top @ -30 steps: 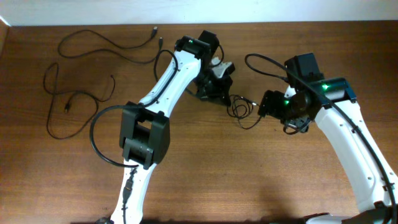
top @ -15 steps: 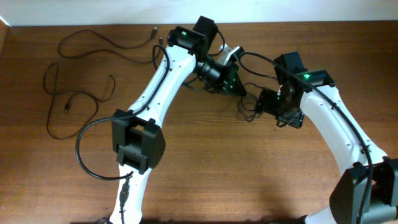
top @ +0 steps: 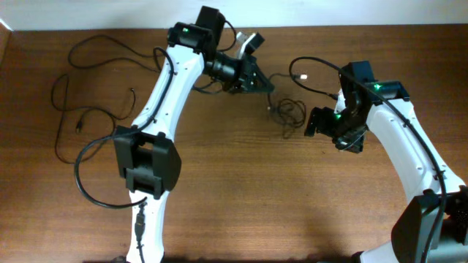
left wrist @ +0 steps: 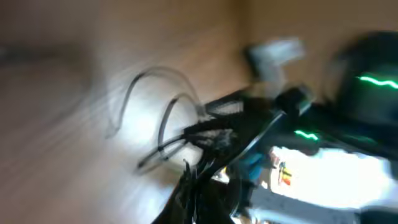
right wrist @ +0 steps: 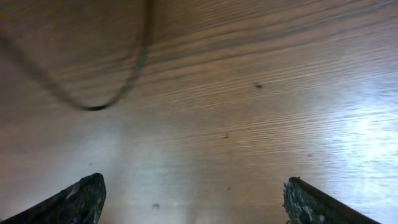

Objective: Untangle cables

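A small tangle of thin black cable (top: pixel 287 111) hangs from my left gripper above the wooden table between the two arms. My left gripper (top: pixel 256 79) is at the tangle's upper left, and a strand runs taut from it down to the tangle. The left wrist view is blurred. In it, black strands (left wrist: pixel 180 140) gather into the jaws, so the left gripper (left wrist: pixel 199 193) looks shut on the cable. My right gripper (top: pixel 313 122) is just right of the tangle, open and empty. In the right wrist view its fingers (right wrist: pixel 81 199) stand wide apart over bare wood, with one cable loop (right wrist: pixel 118 93) ahead of the right gripper (right wrist: pixel 199 205).
Two more black cables lie at the far left: a long one (top: pixel 117 45) near the back edge and a looped one (top: pixel 77 120) below it. A black lead (top: pixel 314 69) arches off the right arm. The table's back edge runs just behind the left gripper.
My left arm has swung back and to the left, pulling a cable strand out of the tangle. The tangle has stretched toward it. My right gripper has come down slightly.
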`<action>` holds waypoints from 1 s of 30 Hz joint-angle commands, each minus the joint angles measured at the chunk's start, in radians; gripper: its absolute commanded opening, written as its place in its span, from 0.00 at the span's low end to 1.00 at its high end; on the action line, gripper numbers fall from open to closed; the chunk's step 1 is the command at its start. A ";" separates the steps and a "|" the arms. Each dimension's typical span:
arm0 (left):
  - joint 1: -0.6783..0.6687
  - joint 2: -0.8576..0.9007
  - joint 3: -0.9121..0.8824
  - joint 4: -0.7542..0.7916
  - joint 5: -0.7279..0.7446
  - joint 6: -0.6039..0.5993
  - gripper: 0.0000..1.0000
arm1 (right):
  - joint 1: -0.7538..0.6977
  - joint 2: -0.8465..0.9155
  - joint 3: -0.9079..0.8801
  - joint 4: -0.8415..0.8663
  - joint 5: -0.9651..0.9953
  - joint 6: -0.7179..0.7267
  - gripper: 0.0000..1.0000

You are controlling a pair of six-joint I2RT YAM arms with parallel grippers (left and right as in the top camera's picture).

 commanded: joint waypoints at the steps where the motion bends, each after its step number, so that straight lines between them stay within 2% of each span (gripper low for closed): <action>1: -0.021 -0.028 0.007 -0.025 -0.060 -0.114 0.00 | 0.002 -0.026 0.002 0.022 -0.137 -0.028 0.95; 3: -0.019 -0.028 0.007 0.069 0.225 -0.076 0.00 | 0.002 -0.026 0.002 0.041 -0.185 -0.031 0.96; 7: -0.032 -0.028 0.007 0.095 0.320 -0.114 0.00 | 0.002 -0.026 0.002 0.154 -0.300 -0.026 1.00; 13: -0.039 -0.028 0.007 0.109 0.422 -0.159 0.00 | 0.002 -0.008 0.002 0.224 -0.293 -0.023 0.99; 16: -0.037 -0.028 0.007 0.111 0.381 -0.159 0.00 | -0.008 -0.011 0.002 0.253 -0.361 -0.023 0.99; 18: -0.036 -0.028 0.007 0.112 0.380 -0.206 0.00 | -0.032 -0.011 0.002 0.299 -0.472 -0.032 0.99; 21: -0.037 -0.028 0.007 0.113 0.388 -0.298 0.00 | -0.031 -0.011 0.002 0.332 -0.653 -0.174 0.99; 23: -0.039 -0.028 0.007 0.139 0.382 -0.298 0.00 | -0.033 -0.011 0.002 0.333 -0.723 -0.183 0.99; 25: -0.035 -0.028 0.007 0.142 0.364 -0.298 0.00 | -0.047 -0.011 0.002 0.329 -0.713 -0.163 0.99; 30: -0.039 -0.028 0.007 0.134 0.367 -0.299 0.00 | -0.116 -0.011 0.002 0.339 -0.500 -0.100 0.99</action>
